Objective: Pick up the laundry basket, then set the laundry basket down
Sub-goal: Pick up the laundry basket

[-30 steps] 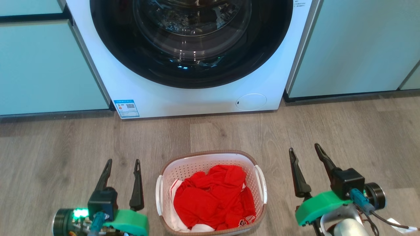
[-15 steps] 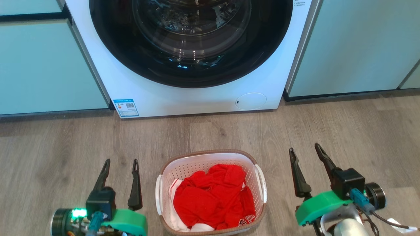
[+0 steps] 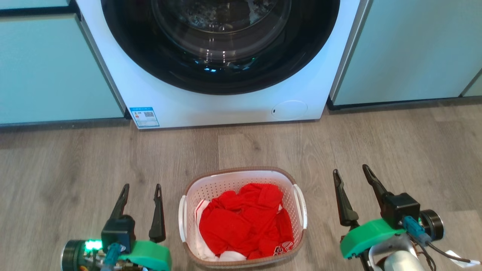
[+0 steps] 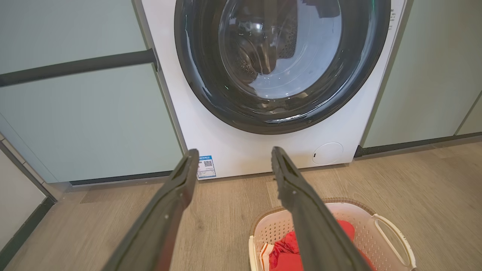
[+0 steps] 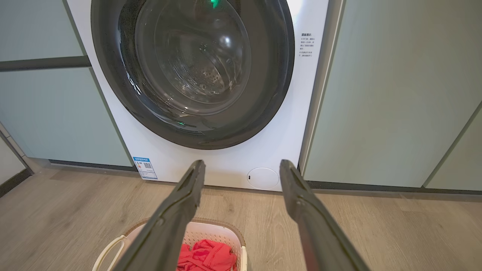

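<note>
Head view: the laundry basket (image 3: 226,187) stands on the wood floor (image 3: 75,162) at 6 o'clock of the frame, with the washing machine (image 3: 226,109) at its 12. The left gripper (image 3: 142,186) sits at the basket's 9 o'clock and the right gripper (image 3: 350,169) at its 3. Both have their fingers spread, empty and clear of the basket. It should lift light: thin perforated plastic, stiffest at the brown rim, carrying soft red clothing (image 3: 244,222) (which may shift). The white side handles (image 3: 182,218) at 9 and 3 look the best holds.
</note>
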Motion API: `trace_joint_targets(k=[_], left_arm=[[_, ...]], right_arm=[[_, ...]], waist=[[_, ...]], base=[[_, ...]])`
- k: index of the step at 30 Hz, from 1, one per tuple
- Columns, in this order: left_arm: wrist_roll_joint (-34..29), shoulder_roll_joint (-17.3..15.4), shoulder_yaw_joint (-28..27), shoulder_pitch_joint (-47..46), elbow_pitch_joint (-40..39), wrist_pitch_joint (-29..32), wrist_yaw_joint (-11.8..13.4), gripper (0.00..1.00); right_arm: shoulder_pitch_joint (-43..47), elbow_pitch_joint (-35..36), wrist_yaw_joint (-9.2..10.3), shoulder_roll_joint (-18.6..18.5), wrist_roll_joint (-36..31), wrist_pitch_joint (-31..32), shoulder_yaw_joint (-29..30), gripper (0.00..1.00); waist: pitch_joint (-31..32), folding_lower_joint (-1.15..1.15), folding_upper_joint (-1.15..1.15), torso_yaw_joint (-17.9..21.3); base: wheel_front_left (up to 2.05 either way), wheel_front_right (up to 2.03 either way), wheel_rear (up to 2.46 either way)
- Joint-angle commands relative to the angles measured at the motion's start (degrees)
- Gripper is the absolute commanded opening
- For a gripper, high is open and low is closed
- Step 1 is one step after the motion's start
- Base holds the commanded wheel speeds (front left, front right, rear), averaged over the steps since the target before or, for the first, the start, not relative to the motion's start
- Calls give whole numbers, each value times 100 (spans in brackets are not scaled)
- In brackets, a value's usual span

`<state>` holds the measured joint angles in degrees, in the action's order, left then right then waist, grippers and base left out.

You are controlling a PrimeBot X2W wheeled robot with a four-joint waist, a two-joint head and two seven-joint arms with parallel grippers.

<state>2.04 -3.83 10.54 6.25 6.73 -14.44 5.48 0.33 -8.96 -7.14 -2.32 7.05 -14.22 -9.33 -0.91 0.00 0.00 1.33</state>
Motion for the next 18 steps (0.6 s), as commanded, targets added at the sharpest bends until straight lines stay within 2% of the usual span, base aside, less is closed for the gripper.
trace_joint_targets(k=[1, 9, 18], left_arm=[[-29, 18, -186, -224, -136, -56, -3, 100], [-3, 43, -175, -528, -4, -56, -38, 100], [36, 67, -180, -1349, 469, -56, -112, 100]], right_arm=[[-283, 169, -35, -55, -7, -78, -111, 100], [-570, 26, -35, -55, -1, -78, -84, 100], [-1351, -366, -35, -55, -48, -78, -4, 100]], waist=[[-111, 0, 0, -13], [-660, 0, 0, -50], [-1776, 0, 0, -87]], base=[[0, 0, 0], [0, 0, 0], [0, 0, 0]])
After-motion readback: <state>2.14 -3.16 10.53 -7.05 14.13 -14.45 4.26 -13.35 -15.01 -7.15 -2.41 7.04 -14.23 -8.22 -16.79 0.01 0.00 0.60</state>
